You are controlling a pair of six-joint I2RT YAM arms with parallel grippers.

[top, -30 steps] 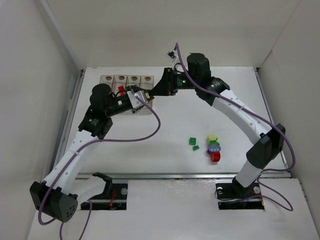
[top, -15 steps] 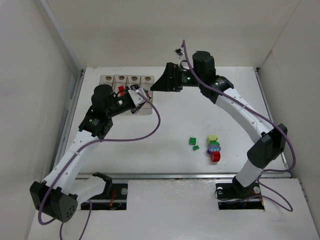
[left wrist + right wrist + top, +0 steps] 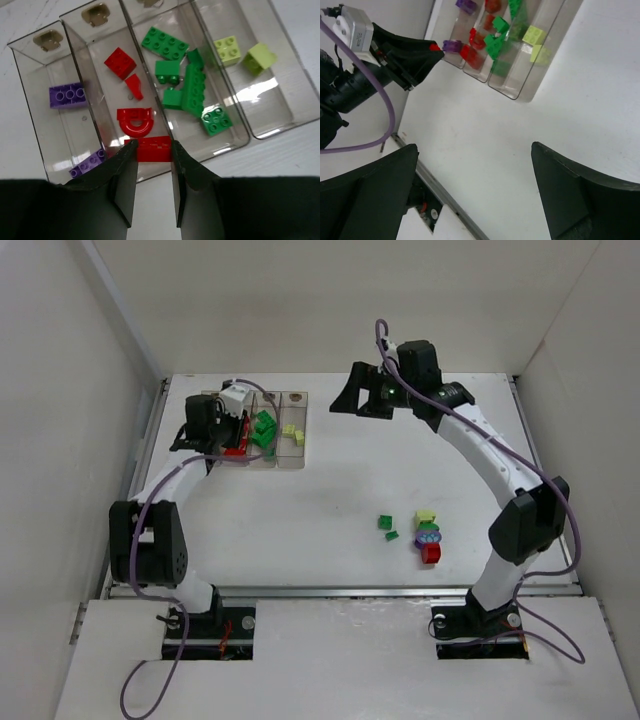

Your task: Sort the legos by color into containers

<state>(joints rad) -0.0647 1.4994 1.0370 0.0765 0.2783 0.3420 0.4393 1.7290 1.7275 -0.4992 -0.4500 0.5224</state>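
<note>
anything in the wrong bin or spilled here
Nothing stands out. Each of the bins holds one colour only, nothing spilled beside them. The left gripper holds a red brick at the near end of the red bin. A few unsorted bricks lie on the table, well apart from the bins.

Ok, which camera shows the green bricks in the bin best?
Left wrist: the green bricks lie close up, each distinct. Top external shows a small green cluster; right wrist shows them small, near the frame's top edge.
</note>
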